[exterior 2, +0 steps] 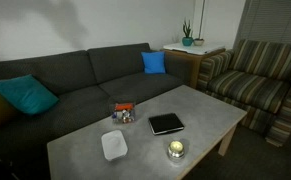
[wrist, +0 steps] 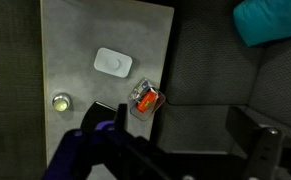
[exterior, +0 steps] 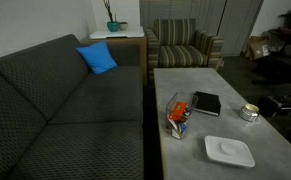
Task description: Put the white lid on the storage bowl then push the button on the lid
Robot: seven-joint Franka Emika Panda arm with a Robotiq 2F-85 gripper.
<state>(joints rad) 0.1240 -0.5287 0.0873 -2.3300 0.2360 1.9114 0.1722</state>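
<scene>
The white lid (exterior: 229,151) lies flat on the grey table, apart from the storage bowl; it also shows in the other exterior view (exterior 2: 114,145) and the wrist view (wrist: 113,62). A faint raised spot, the button, marks its centre. The clear storage bowl (exterior: 175,113) with orange, red and blue contents stands uncovered near the table's sofa-side edge (exterior 2: 124,113) (wrist: 145,98). My gripper (wrist: 181,112) shows only in the wrist view. It is high above the sofa seat beside the bowl, jaws wide apart and empty.
A black book (exterior: 206,103) (exterior 2: 166,123) and a small silvery tin (exterior: 248,113) (exterior 2: 175,150) (wrist: 61,101) share the table (exterior: 185,160). A dark sofa (exterior: 65,110) runs along one table edge. A striped armchair (exterior: 181,45) stands past the far end.
</scene>
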